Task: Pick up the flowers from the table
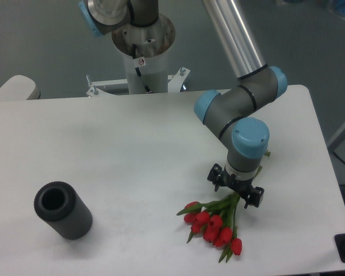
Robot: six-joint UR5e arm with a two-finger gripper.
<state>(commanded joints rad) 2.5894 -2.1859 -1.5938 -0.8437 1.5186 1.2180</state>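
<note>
My gripper [237, 190] points down over the green stems of the flowers [214, 225]; it is open. The flowers, red tulips with green leaves, lie on the white tabletop [121, 149] near its front right edge. A black ribbed cylinder [62, 210] lies well apart, front left.
</note>
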